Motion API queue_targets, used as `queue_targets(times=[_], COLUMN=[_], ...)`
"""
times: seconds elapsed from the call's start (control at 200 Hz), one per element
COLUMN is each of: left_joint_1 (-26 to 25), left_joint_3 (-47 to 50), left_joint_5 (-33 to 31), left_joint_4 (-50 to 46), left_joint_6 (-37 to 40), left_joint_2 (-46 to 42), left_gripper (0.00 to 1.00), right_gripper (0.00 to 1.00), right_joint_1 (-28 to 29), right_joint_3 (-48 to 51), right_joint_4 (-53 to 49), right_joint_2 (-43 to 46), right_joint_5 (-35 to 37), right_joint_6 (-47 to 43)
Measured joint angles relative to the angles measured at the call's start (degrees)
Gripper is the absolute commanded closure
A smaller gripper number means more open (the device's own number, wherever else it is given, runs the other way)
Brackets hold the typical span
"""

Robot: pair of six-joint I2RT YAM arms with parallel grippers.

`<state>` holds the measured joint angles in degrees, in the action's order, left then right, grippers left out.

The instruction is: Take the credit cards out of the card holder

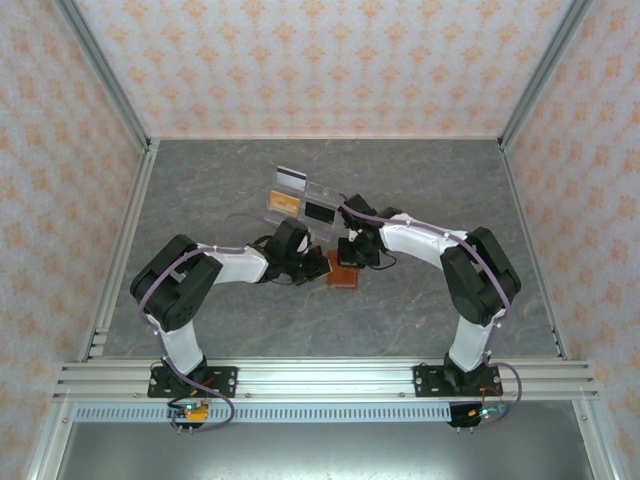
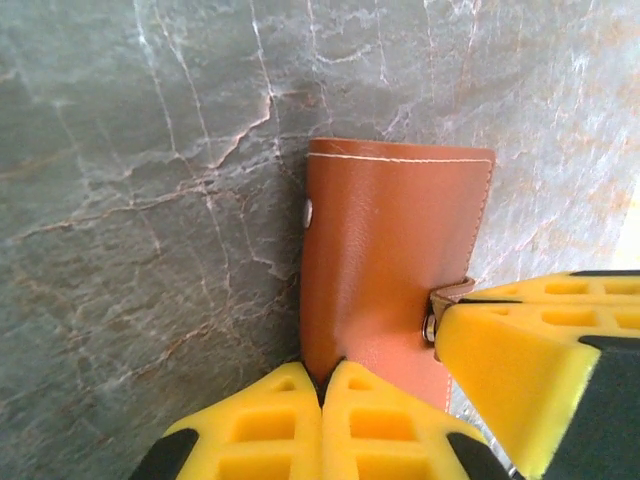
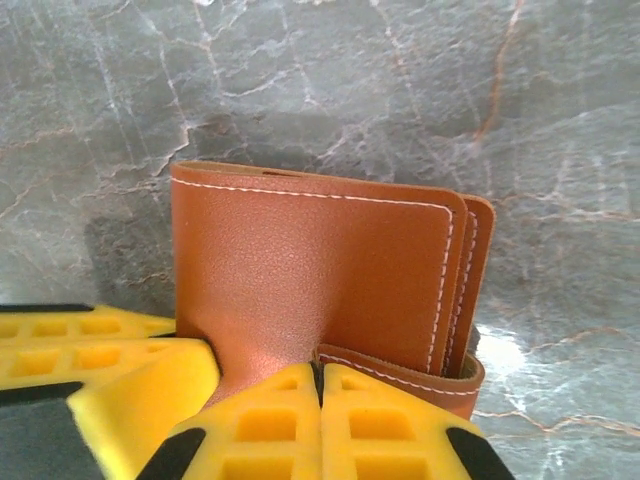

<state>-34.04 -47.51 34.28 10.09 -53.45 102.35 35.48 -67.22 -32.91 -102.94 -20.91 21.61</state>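
Both grippers are clamped on the card holder (image 1: 343, 277). The left gripper (image 2: 320, 420) pinches its 6 o'clock edge in the left wrist view, and the right gripper (image 3: 320, 425) nips the end of the strap (image 3: 400, 375). The brown bifold lies folded shut near the centre of the table (image 1: 200, 180), with no card showing from it. Near it at 11 o'clock, the clear acrylic tray (image 1: 305, 192) seems to hold an orange card (image 1: 283, 204), a grey card (image 1: 290, 178) and a dark card (image 1: 320, 211). Part of the job looks done; what is left is opening the wallet and emptying whatever is inside.

Black-and-white arms (image 1: 240, 262), purple cables (image 1: 150, 288), yellow ribbed fingers (image 2: 280, 425)
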Motion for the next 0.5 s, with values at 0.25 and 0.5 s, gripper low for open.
queue_targets(times=[0.25, 0.5], left_joint_1=[-0.5, -0.8], left_joint_3=[-0.2, 0.4], left_joint_5=[-0.9, -2.9], left_joint_4=[0.1, -0.4], left_joint_6=[0.2, 0.7], left_joint_2=[-0.6, -2.1], left_gripper=[1.00, 1.00], right_gripper=[1.00, 1.00], right_joint_1=[0.8, 0.3], right_joint_3=[0.4, 0.6], right_joint_4=[-0.5, -3.7], right_joint_2=[0.9, 2.0], right_joint_5=[4.3, 14.8], right_joint_6=[2.0, 4.8])
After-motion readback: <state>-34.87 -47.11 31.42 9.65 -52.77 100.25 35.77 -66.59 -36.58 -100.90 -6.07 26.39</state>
